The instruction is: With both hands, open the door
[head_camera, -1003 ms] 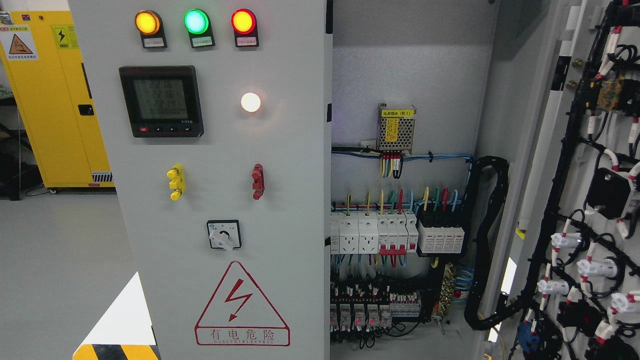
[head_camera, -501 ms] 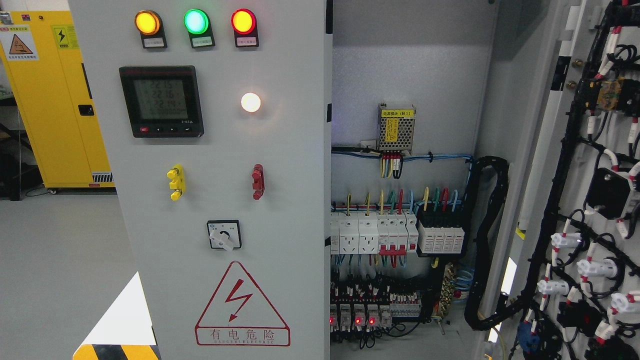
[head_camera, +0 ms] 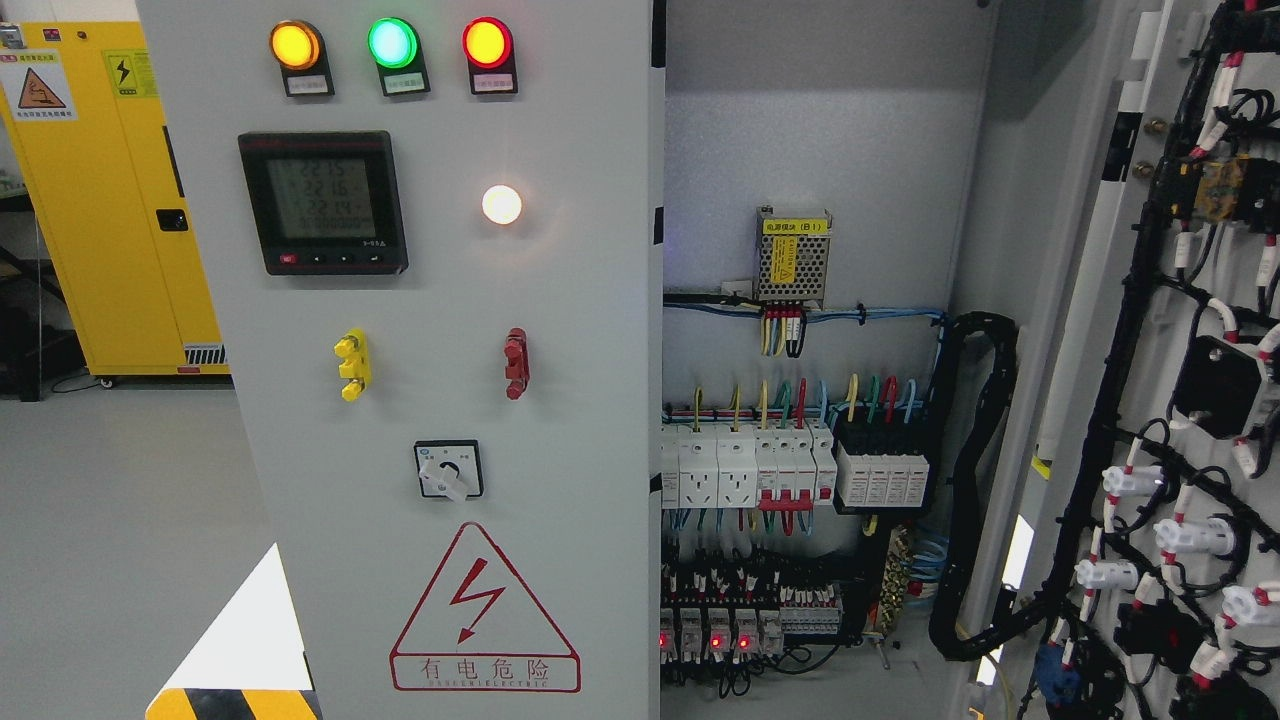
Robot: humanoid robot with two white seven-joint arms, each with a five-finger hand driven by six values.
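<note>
Neither robot hand was caught in the head view, so no arm entered from the lower left or lower right, and whether the fingers were released or clenched could not be told. With no robot hand visible, places could not be tied to it and had to be given within the picture instead.

The right door [head_camera: 1190, 400] of the cabinet was seen swung wide open at the right edge, its inner face turned toward the camera and hung with black cable looms and white connectors; this was judged to be the door already opened. The left door [head_camera: 450, 300] was seen closed, flat to the camera, carrying three indicator lamps [head_camera: 392, 43], a digital meter [head_camera: 322, 202], a rotary switch [head_camera: 448, 470] and a red warning triangle [head_camera: 484, 610]. Between the two doors the interior was exposed, with a row of breakers [head_camera: 790, 465] beneath a small power supply [head_camera: 793, 256].

The open door was cut off by the right edge, and no handle could be made out on either door. The meter's digits were too blurred to read. A yellow cabinet [head_camera: 100, 200] was partly hidden behind the closed door.
</note>
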